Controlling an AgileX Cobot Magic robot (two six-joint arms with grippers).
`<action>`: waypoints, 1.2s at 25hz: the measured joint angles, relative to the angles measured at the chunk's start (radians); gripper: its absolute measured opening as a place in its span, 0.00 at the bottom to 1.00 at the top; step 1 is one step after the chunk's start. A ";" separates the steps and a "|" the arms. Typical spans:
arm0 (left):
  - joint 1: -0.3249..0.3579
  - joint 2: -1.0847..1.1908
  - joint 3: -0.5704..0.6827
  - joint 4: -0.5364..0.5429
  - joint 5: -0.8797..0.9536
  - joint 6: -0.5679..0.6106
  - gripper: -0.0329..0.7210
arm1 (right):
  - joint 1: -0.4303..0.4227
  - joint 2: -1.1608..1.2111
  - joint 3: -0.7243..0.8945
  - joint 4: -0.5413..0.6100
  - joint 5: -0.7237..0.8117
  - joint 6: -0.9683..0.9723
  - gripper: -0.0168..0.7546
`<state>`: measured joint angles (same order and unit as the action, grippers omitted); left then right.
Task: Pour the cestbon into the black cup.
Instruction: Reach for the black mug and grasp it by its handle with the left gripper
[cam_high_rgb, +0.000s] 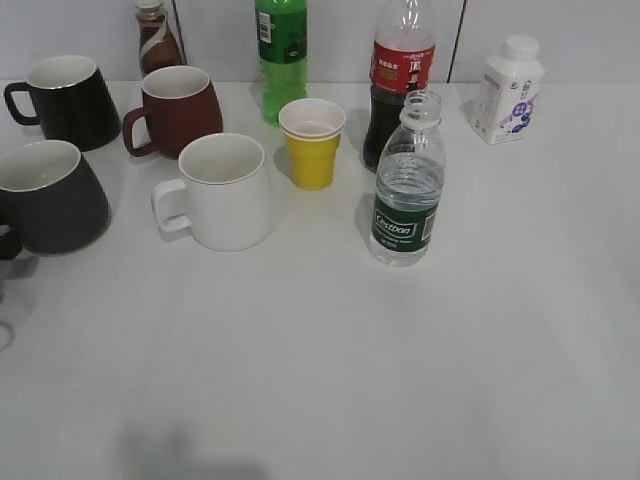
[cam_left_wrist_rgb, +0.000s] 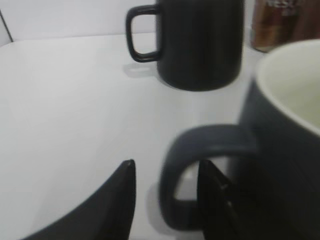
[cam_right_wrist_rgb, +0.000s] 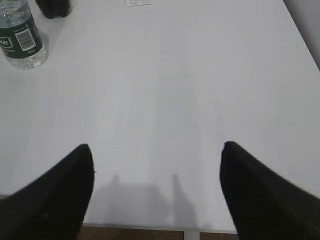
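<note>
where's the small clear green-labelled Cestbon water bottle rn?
Exterior view: the Cestbon bottle stands upright right of centre, just in front of the red-labelled cola bottle, right of the yellow paper cup.

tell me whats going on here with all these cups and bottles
A two-armed robot is setting up to pour water. The left pincer is open, with one finger poking through the handle of the black cup, not yet closed on it. The right pincer is open over bare table, well short of the cestbon, which stands upright, uncapped and untouched near the yellow cup. Nothing has been poured yet.
</note>
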<state>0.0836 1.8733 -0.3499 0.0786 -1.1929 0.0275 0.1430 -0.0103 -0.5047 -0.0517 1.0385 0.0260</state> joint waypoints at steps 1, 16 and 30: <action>0.013 0.000 -0.008 0.019 0.007 -0.007 0.46 | 0.000 0.000 0.000 0.000 0.000 0.000 0.79; 0.066 0.003 -0.067 0.162 0.065 -0.018 0.45 | 0.000 0.000 0.000 0.000 0.000 0.000 0.79; 0.067 -0.004 -0.086 0.169 0.089 -0.010 0.10 | 0.000 0.000 0.000 0.028 -0.001 -0.026 0.79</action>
<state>0.1508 1.8694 -0.4355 0.2481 -1.1041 0.0176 0.1430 -0.0103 -0.5047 -0.0235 1.0375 0.0000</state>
